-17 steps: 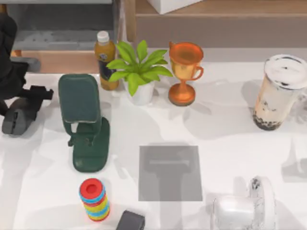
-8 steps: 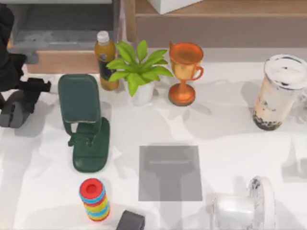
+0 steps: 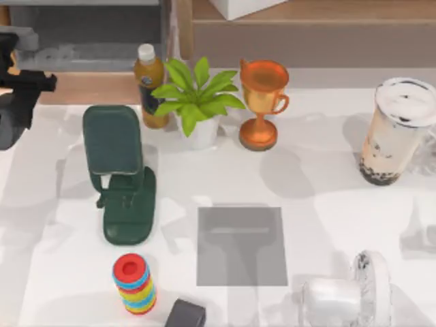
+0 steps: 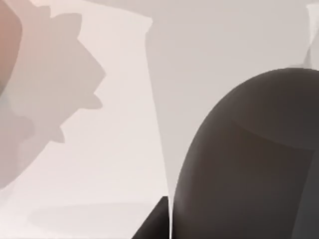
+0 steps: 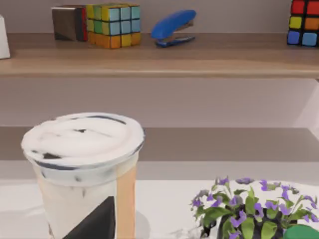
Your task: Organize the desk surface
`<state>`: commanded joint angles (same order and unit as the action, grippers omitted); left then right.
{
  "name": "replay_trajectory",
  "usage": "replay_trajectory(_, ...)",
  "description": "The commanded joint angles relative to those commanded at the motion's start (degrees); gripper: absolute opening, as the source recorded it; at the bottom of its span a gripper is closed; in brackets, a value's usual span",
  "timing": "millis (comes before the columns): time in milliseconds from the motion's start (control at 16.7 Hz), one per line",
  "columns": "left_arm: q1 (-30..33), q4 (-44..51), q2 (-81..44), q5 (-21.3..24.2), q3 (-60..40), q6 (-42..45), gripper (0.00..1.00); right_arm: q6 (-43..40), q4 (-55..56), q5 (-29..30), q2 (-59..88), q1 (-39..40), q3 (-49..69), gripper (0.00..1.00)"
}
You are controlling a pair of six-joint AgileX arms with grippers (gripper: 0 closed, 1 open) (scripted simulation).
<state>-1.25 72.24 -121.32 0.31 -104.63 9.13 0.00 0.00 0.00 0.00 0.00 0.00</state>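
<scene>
Left tool [image 3: 15, 102] hangs at the far left edge of the bench [image 3: 327, 197], level with the shelving front, carrying a dark rounded object [image 3: 10, 119]; pinching it is my reading, since I cannot tell how the fingers sit. The left wrist view shows that dark rounded body [image 4: 249, 159] close up against pale surfaces. The right arm is parked off the right side; its wrist camera looks at the bubble tea cup [image 5: 84, 174] and a purple-flowered plant [image 5: 239, 209].

Risks, judged:
- Just beside the tool sits the brown shelving [image 3: 88, 85]; a lift or swing toward it could clip the ledge and knock the load loose.
- Nearest object inward from the tool is the green phone stand [image 3: 119, 174], tall and top-heavy; a low sweep across would tip it.
- Beyond the stand, the bottle [image 3: 150, 85], potted plant [image 3: 197, 102] and trophy [image 3: 262, 102] stand close together; one nudge could topple several.

Open room: bare bench directly below the tool along the left margin, and farther out the grey mat [image 3: 241, 245], uncovered. The ring stack [image 3: 134, 283] and a dark block [image 3: 185, 315] narrow the front-left corner.
</scene>
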Motion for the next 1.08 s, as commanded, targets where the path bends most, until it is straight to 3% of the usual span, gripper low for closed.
replay_trajectory(300,0.3,-0.4,0.3,0.2,-0.1,0.7,0.0,0.0,0.0,0.0,0.0,0.0,0.0,1.0)
replay_trajectory(540,5.7,-3.0,6.4,3.2,-2.1,9.1,0.0,0.0,0.0,0.0,0.0,0.0,0.0,1.0)
replay_trajectory(780,15.6,-6.0,13.3,7.4,-2.7,27.1,0.0,0.0,0.0,0.0,0.0,0.0,0.0,1.0)
replay_trajectory(1080,29.7,-8.0,15.3,10.8,1.3,62.4,0.0,0.0,0.0,0.0,0.0,0.0,0.0,1.0)
